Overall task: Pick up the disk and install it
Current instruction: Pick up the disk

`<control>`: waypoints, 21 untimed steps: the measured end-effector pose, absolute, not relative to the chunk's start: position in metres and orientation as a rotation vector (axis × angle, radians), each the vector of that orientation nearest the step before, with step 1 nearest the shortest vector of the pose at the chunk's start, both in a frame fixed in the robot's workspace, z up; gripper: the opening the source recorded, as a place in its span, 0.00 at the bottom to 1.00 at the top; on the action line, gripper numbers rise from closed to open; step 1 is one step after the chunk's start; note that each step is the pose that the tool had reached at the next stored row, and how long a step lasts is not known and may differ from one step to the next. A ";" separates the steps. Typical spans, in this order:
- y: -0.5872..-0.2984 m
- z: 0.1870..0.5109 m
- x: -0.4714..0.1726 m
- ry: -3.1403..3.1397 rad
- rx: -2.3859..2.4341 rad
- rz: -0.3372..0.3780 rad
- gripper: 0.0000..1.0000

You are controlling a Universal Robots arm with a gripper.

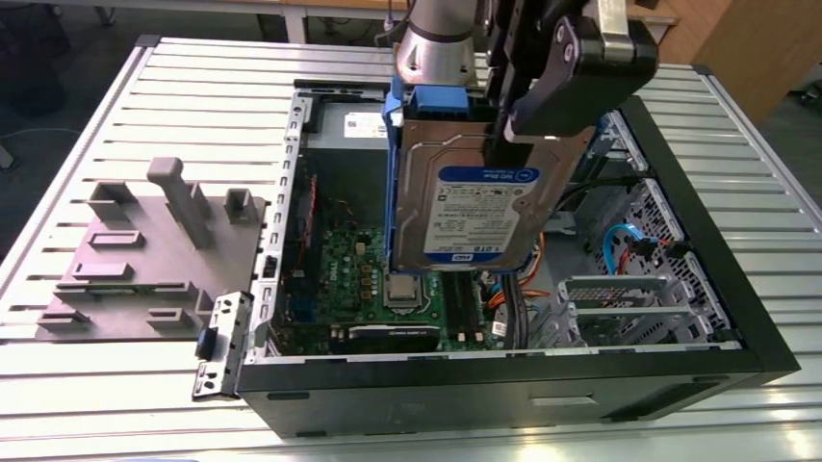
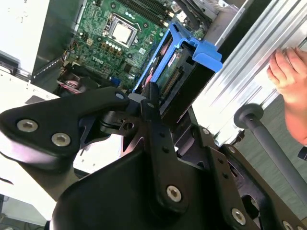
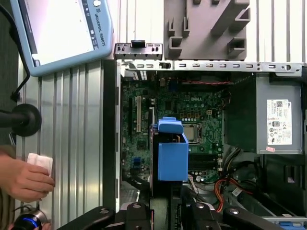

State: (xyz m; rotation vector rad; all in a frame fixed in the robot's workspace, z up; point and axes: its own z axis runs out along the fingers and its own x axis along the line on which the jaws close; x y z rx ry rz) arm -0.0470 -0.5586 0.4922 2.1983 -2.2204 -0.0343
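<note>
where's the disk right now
In the exterior view the disk hangs upright in the gripper, near the middle, above the open computer case and over its green motherboard.

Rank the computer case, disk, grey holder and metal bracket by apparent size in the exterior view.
1. Computer case.
2. Disk and grey holder: about alike; the raised disk is nearer the camera, so unranked.
3. Metal bracket.

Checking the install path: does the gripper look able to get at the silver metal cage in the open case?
Probably yes: the gripper, jaws shut on the disk, hangs above the open case, and nothing covers the metal cage. A blue cable beside it could crowd the way.
</note>
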 end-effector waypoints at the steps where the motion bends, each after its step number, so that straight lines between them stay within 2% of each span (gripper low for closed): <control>1: -0.559 0.492 -0.046 -2.220 2.198 -0.034 0.35; 21: -0.565 0.491 0.018 -2.216 2.194 -0.044 0.35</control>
